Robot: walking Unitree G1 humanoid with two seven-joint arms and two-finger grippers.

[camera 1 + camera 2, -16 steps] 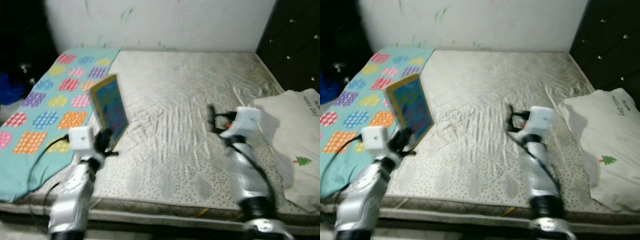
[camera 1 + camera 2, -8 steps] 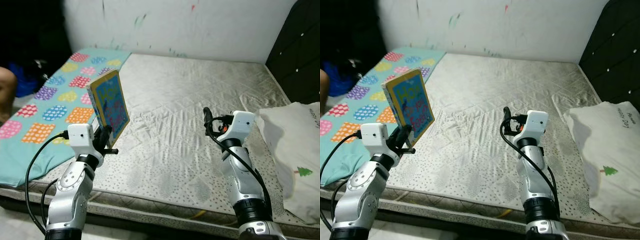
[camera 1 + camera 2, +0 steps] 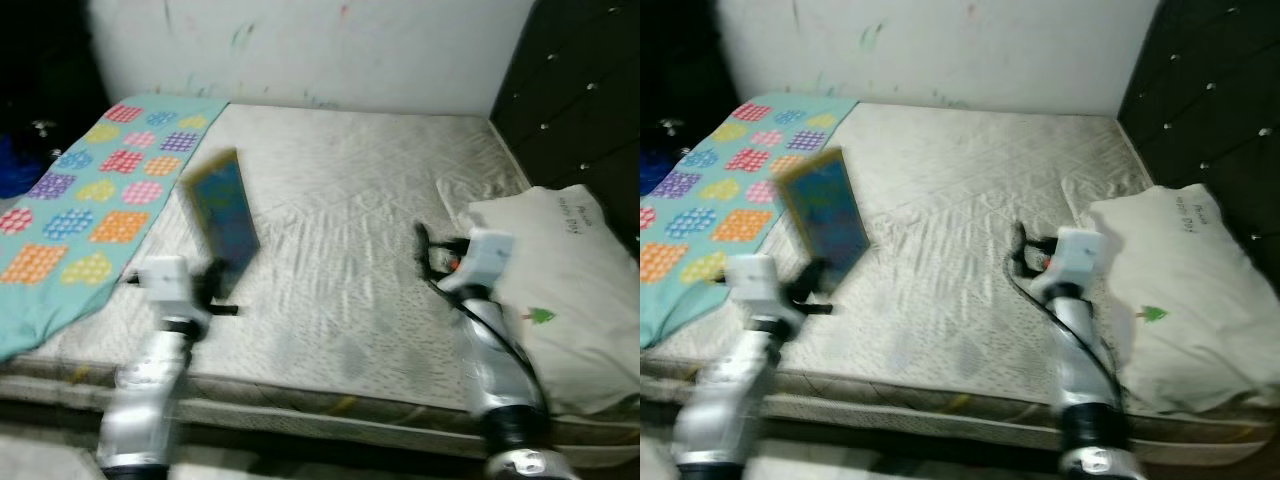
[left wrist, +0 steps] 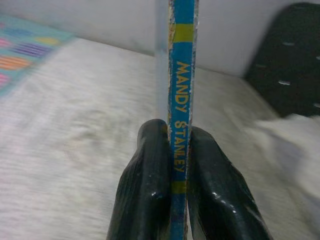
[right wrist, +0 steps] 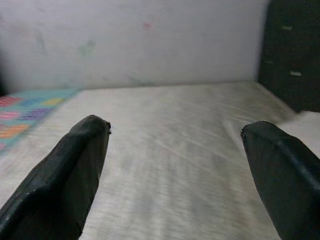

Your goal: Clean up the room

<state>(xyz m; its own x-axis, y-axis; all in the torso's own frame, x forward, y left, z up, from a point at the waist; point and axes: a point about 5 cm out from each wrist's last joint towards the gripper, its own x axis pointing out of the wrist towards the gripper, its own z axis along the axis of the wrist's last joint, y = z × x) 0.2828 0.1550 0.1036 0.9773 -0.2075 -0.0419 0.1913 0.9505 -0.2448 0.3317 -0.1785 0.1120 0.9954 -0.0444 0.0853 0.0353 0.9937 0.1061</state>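
One book (image 4: 181, 95) clamped in left hand (image 4: 178, 165).

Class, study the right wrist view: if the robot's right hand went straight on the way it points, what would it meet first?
The open right hand points low across the bare mattress. Nothing stands between; it would probably meet the white wall behind the bed, though depth is unclear.

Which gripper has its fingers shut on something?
The left gripper: its fingers pinch the blue book upright by its spine. The right gripper is open.
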